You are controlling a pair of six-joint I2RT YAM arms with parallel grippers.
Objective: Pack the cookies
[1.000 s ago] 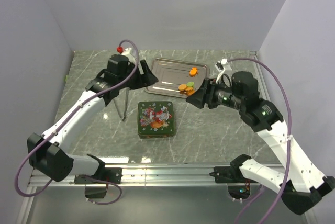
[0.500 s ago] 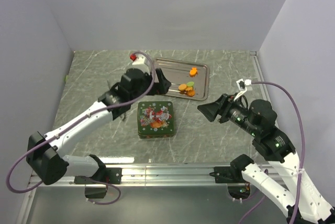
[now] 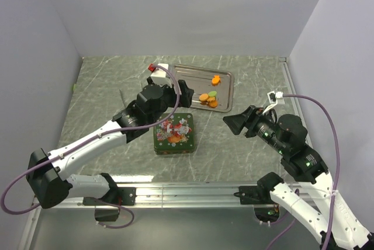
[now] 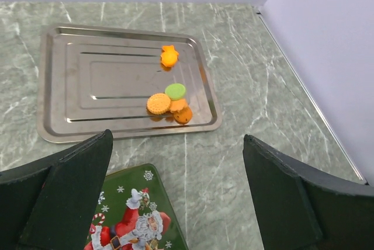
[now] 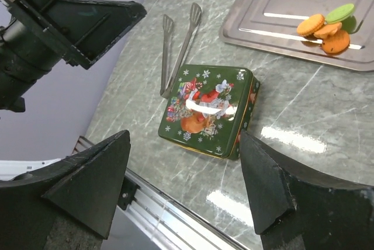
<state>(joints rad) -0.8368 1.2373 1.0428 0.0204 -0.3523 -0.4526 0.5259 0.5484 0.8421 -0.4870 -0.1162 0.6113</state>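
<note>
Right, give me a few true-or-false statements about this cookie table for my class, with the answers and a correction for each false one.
1. The green Santa tin has its lid on. True.
2. The cookies are already inside the tin. False: they lie on the metal tray.
3. The left gripper is holding a cookie. False: it is open and holds nothing.
4. Metal tongs lie beside the tin. True.
5. One lone orange cookie sits on the tray apart from the cluster. True.
</note>
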